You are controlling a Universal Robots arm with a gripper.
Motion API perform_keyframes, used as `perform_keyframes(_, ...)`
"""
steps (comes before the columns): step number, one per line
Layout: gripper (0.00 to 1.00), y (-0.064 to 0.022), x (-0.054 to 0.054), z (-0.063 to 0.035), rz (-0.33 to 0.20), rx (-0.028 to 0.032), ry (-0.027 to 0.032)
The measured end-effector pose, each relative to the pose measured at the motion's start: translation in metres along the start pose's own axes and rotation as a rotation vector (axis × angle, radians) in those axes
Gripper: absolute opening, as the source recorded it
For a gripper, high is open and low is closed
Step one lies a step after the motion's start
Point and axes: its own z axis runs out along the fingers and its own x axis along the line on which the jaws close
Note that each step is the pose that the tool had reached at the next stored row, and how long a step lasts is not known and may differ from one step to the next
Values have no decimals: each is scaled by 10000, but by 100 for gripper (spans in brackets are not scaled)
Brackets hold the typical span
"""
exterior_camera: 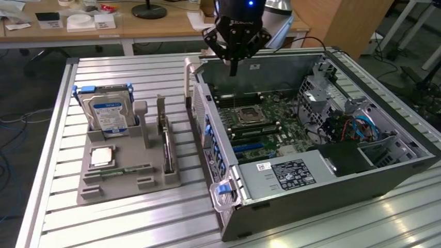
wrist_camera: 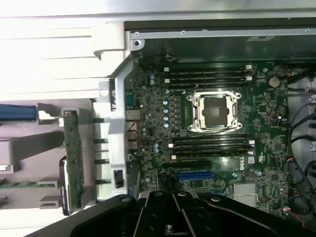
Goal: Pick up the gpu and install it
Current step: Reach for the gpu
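Setting: a robotics laboratory or test workshop.

Indications:
- The work surface is a slotted aluminium profile table [exterior_camera: 124, 72], a type used for mounting fixtures.
- An industrial arm's gripper [exterior_camera: 233, 68] hangs above it.
- Below the fingers lies an opened computer case [exterior_camera: 296, 206], its motherboard [exterior_camera: 265, 121] exposed.
- Beside the fingers, toward the exterior view's left, a grey moulded fixture [exterior_camera: 124, 182] holds loose components in slots, including an upright hard drive [exterior_camera: 107, 113].
- Beyond the fingers, past the table edge, stands a wooden desk [exterior_camera: 158, 28] carrying small boxes [exterior_camera: 79, 21] and a black round stand base [exterior_camera: 148, 10].
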Motion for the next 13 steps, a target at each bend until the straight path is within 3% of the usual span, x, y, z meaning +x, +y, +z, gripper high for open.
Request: perform_keyframes(13, 11, -11, 594, 7, 0, 0, -3)
